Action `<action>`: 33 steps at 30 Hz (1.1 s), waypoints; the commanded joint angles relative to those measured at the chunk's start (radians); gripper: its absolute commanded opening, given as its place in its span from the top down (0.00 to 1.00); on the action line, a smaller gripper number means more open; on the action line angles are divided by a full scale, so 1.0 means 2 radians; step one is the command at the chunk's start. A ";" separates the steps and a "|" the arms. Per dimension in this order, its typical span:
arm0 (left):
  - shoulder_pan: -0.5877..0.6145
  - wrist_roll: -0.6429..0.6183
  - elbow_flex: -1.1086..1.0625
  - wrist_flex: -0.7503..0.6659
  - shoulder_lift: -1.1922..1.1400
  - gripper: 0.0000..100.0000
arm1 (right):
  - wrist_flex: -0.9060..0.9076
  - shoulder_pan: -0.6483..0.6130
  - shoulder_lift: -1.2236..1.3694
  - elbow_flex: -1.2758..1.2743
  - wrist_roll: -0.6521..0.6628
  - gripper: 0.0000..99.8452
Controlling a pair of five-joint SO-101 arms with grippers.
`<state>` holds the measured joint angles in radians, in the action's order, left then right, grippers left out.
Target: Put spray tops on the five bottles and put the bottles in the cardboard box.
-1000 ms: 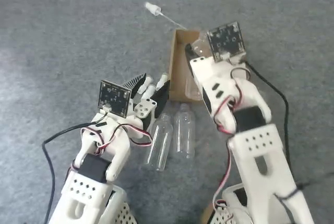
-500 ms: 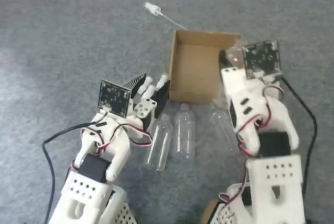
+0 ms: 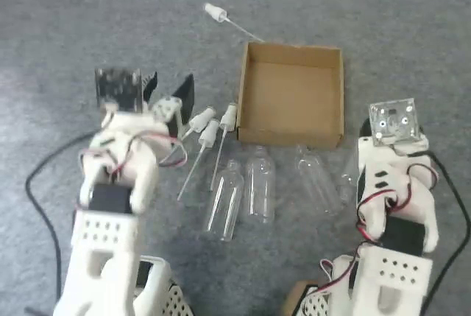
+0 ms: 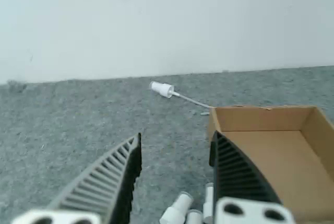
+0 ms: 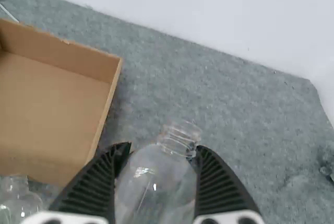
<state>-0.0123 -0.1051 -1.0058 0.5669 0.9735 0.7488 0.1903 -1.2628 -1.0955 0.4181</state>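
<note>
1. The box point(image 3: 291, 136) sits open-topped on the grey bench point(image 3: 73, 51), toward its far side, and its floor is bare.
2. The left jaws are released and spread wide. They hang over the bench to the left of the box with nothing between them.
3. Three spray tops lie close together between the left jaws and the box: the left top point(image 3: 200, 118), the middle top point(image 3: 210, 133) and the right top point(image 3: 228, 117). The right top lies just beside the box's near left corner. Their thin tubes point toward the robot.
4. The far top point(image 3: 215, 12) lies alone beyond the box's far left corner, and its tube slants toward the box.
5. The right jaws are clenched on the held bottle point(image 5: 156, 177), a clear one gripped by its body. Its neck is open and bears no top. It is outside the box, near the near right corner.
6. Three more clear bottles lie on the bench just in front of the box, necks toward it, all without tops. The left bottle point(image 3: 224, 198) and the middle bottle point(image 3: 259, 183) lie side by side. The right bottle point(image 3: 316, 180) lies a little apart, nearer the right arm.
</note>
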 commanded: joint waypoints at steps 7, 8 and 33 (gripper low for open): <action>0.110 -0.002 0.178 0.000 -0.265 0.80 | 0.001 0.009 -0.141 -0.116 0.057 0.99; 0.124 -0.002 0.186 0.000 -0.279 0.80 | 0.001 0.009 -0.159 -0.127 0.057 0.99; 0.103 0.061 -0.079 -0.088 -0.068 0.80 | 0.106 0.008 -0.277 -0.292 -0.043 0.99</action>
<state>0.2777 0.0115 -1.0273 0.4196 0.5900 0.9989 0.1964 -1.8029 -1.6556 0.3460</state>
